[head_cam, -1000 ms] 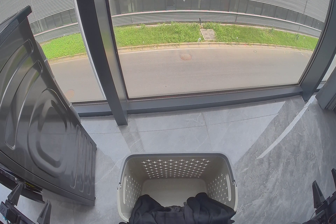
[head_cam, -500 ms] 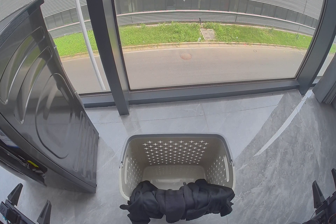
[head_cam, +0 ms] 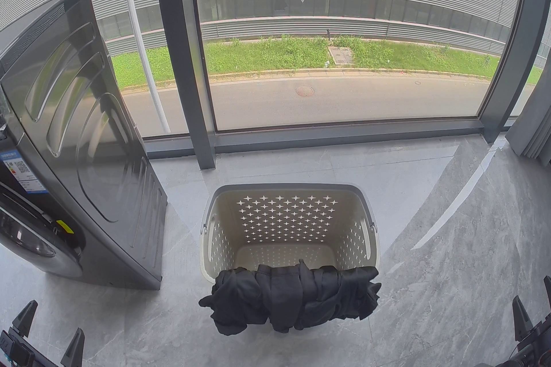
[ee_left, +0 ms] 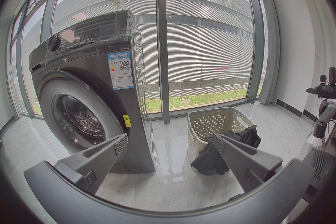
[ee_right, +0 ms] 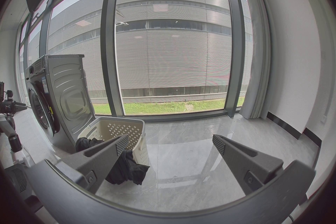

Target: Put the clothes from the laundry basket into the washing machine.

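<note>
Plainly, the task is at its opening step, with nothing picked up yet. At the far left stands the dark grey front-loading washing machine (head_cam: 86, 156), its side panel facing the basket. From the left wrist view its round door looks shut, though I cannot be sure. Low beside it hangs the left gripper (head_cam: 51, 323), fingers spread wide and holding nothing.

In the middle, on the grey marble floor (head_cam: 459, 225), sits the cream perforated plastic laundry basket (head_cam: 287, 191), just beside the machine. The bundle of black clothes (head_cam: 290, 296) is draped over the basket's near rim, part inside and part hanging outside.

At the far right the right gripper (head_cam: 532, 298) waits low, fingers likewise released and empty, well apart from the basket.

The next move probably calls for one arm to come in over the near rim, pinch a thick fold of the fabric and lift it clear. The door likely needs opening first.
</note>
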